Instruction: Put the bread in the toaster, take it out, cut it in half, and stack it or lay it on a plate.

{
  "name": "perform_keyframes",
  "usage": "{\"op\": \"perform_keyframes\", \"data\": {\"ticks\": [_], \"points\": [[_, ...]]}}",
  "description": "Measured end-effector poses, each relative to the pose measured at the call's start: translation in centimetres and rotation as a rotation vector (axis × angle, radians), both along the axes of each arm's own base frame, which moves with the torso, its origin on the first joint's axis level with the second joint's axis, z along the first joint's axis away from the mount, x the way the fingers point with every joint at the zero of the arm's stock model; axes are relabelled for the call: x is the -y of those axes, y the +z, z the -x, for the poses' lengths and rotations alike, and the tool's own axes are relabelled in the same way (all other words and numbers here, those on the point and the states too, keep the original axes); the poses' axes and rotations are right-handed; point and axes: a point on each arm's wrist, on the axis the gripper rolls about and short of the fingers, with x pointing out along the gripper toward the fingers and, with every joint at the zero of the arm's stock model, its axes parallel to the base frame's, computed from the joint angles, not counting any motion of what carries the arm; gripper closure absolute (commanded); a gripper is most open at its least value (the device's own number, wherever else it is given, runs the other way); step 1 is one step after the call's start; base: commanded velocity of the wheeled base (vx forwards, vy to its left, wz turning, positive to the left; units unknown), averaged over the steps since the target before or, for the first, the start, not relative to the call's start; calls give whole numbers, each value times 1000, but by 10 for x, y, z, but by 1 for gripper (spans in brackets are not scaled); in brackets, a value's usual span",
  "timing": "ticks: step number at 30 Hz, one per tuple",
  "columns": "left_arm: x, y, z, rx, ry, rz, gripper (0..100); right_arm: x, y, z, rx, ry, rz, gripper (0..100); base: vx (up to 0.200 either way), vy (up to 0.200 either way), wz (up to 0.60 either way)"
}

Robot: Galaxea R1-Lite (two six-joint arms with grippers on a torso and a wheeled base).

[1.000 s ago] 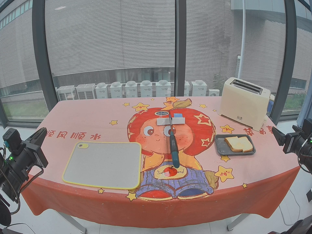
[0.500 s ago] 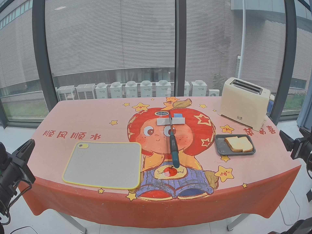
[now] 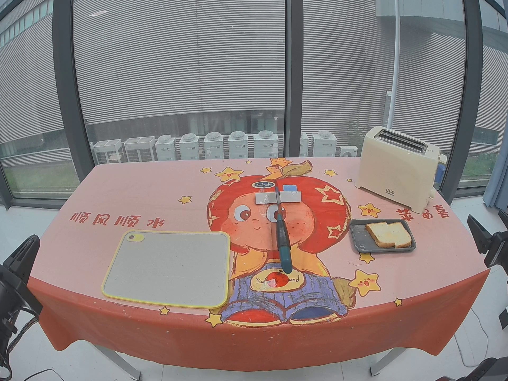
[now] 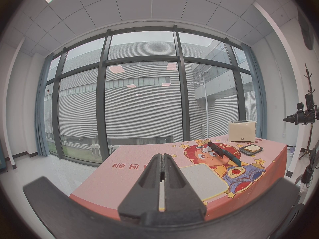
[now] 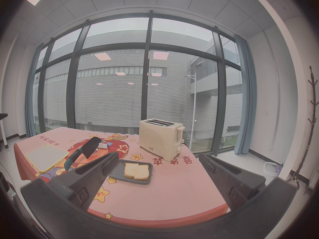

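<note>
Two pieces of bread (image 3: pixel 390 234) lie side by side on the gray plate (image 3: pixel 360 242), close to the toaster (image 3: pixel 398 168). So your job looks done to me, with nothing left to cut. The knife (image 3: pixel 282 234) rests on the counter (image 3: pixel 132 197), between the cutting board (image 3: pixel 168 268) and the plate. Your left claw (image 4: pixel 161 158) hangs off the counter's left end, squeezed closed with nothing in it. Your right claw (image 5: pixel 158 160) hangs off the right end, wide apart, holding nothing.
</note>
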Motion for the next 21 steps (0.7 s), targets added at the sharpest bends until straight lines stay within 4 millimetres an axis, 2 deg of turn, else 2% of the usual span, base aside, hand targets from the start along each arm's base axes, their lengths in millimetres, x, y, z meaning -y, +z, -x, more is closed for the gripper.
{"op": "perform_keyframes", "data": {"ticks": [21], "points": [[-6, -12, 41, 22, 1, 4, 100, 9, -6, 33, 94, -56, 20, 0, 0, 0, 0]]}}
